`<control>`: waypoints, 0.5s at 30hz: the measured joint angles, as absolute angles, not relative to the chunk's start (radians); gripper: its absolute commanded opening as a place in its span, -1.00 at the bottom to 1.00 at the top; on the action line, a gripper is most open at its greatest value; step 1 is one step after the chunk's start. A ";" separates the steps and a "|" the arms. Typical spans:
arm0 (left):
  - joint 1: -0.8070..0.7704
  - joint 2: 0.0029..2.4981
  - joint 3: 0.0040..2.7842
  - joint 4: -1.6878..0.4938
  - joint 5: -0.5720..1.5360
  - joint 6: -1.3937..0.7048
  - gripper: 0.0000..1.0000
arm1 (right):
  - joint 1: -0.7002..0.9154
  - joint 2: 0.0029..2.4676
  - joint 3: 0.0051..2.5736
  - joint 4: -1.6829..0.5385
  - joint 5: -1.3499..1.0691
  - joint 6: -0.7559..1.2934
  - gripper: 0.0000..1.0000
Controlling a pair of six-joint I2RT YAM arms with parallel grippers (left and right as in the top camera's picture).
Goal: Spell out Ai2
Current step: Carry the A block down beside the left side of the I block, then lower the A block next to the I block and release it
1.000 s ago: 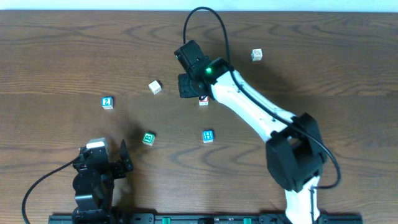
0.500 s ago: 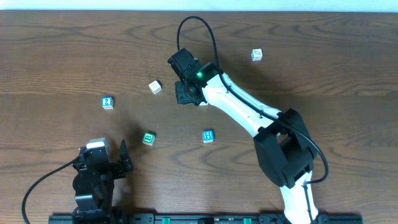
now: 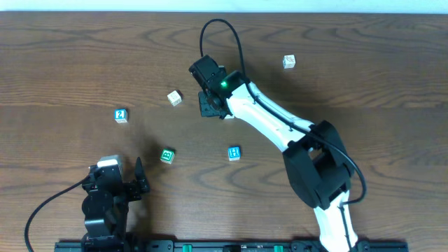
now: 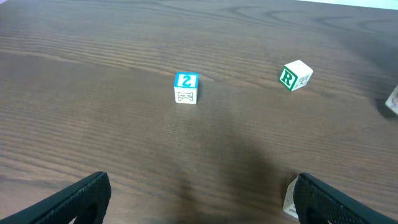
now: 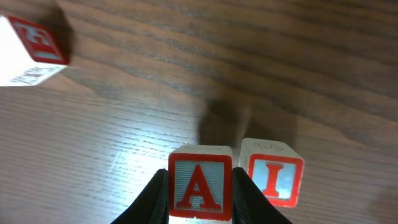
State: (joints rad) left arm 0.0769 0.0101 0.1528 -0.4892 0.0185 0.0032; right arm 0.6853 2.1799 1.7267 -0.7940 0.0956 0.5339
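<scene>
In the right wrist view my right gripper (image 5: 200,199) is shut on a red A block (image 5: 200,183). It holds the block directly left of a red I block (image 5: 272,179), almost touching it, low over the wood. In the overhead view the right gripper (image 3: 209,106) covers both blocks. A blue 2 block (image 3: 121,115) lies at the left and also shows in the left wrist view (image 4: 186,87). My left gripper (image 4: 199,199) is open and empty near the front left of the table (image 3: 134,187).
A white block (image 3: 174,98), a green block (image 3: 166,155), a blue H block (image 3: 234,153) and a far white block (image 3: 288,61) lie scattered. A green R block (image 4: 295,75) and a white block (image 4: 291,199) show in the left wrist view. A red-lettered block (image 5: 31,46) shows in the right wrist view.
My right arm has swung left with the A block and now covers the I block in the overhead view. The left arm has not moved.
</scene>
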 measured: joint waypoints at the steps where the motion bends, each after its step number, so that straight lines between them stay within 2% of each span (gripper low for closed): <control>1: 0.077 0.010 0.153 -0.489 0.019 0.003 0.91 | 0.685 2.186 1.727 -0.790 0.096 0.534 -0.97; 3: 0.077 0.010 0.153 -0.489 0.019 0.003 0.91 | 0.685 2.196 1.727 -0.786 0.095 0.534 -0.92; 7: 0.077 0.010 0.153 -0.489 0.019 0.003 0.91 | 0.685 2.200 1.727 -0.786 0.095 0.534 -0.47; 13: 0.077 0.010 0.153 -0.489 0.019 0.003 0.91 | 0.685 2.200 1.727 -0.787 0.095 0.541 -0.24; 15: 0.077 0.010 0.153 -0.489 0.019 0.003 0.91 | 0.685 2.200 1.727 -0.788 0.095 0.542 -0.24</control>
State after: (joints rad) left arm 0.0769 0.0101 0.1528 -0.4892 0.0185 0.0032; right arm 0.6849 2.2002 1.7267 -0.7876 0.0948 0.5419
